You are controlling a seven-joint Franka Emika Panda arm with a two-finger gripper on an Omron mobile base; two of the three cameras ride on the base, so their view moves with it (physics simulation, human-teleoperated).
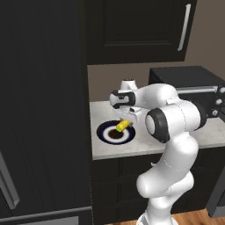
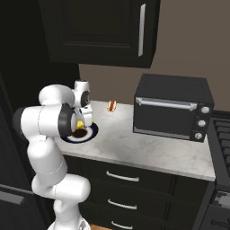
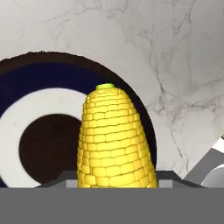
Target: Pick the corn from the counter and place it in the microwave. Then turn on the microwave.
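Observation:
The corn (image 3: 114, 140), a yellow cob with a green tip at its far end, is clamped in my gripper (image 3: 116, 178). In the left base view the corn (image 1: 124, 126) hangs from the gripper (image 1: 126, 122) just over a dark blue and white plate (image 1: 110, 134) on the pale marbled counter (image 1: 189, 137). From the right base view the corn (image 2: 80, 124) peeks out beside my forearm, over the plate (image 2: 90, 134). Whether the cob touches the plate is unclear. The microwave is out of view.
A dark boxy toaster oven (image 2: 173, 108) with knobs stands on the counter (image 2: 148, 150) to the right of the plate. A hot dog (image 2: 111, 106) lies near the back wall. Black upper cabinets (image 2: 103, 27) hang overhead, and a tall dark cabinet wall (image 1: 41, 110) stands at left.

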